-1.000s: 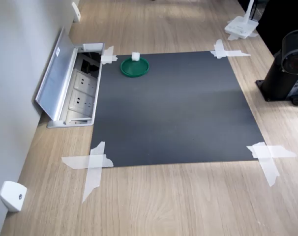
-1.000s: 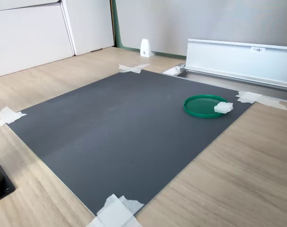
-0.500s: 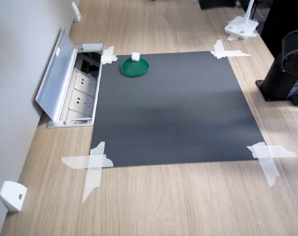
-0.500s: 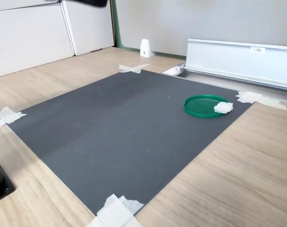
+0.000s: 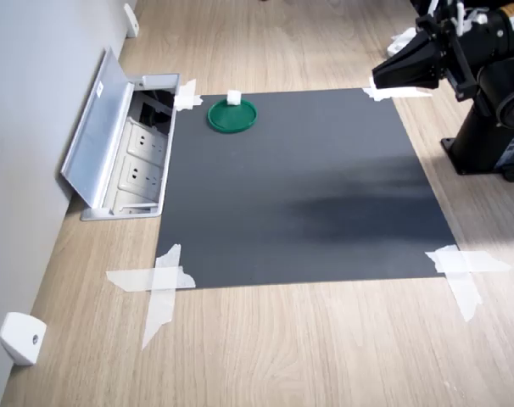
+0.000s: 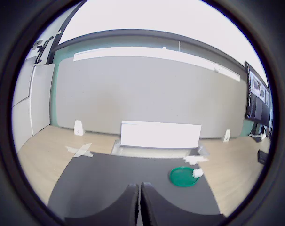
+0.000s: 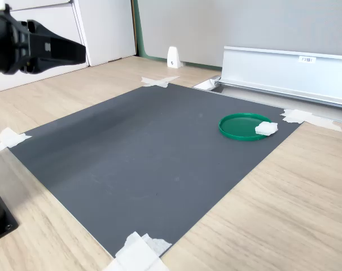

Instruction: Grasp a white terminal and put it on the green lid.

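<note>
The green lid (image 5: 232,117) lies at the black mat's far corner near the socket box, also seen in the second exterior view (image 7: 242,126) and the wrist view (image 6: 182,177). The white terminal (image 5: 235,97) rests on the lid's rim, overlapping its edge (image 7: 266,128) (image 6: 197,173). My gripper (image 5: 377,77) hangs in the air above the mat's edge by the arm's base, well away from both, pointing toward them (image 7: 83,51). In the wrist view its fingers (image 6: 131,207) press together with nothing between them, so it is shut.
A black mat (image 5: 299,186) is taped to the wooden table with white tape crosses (image 5: 159,284). An open socket box with a raised metal flap (image 5: 100,136) borders the mat beside the lid. A white bracket (image 5: 21,337) sits near the wall. The arm's black base (image 5: 490,136) stands by the mat.
The arm has swung into view above the mat's edge in both exterior views. The lid and terminal have not moved.
</note>
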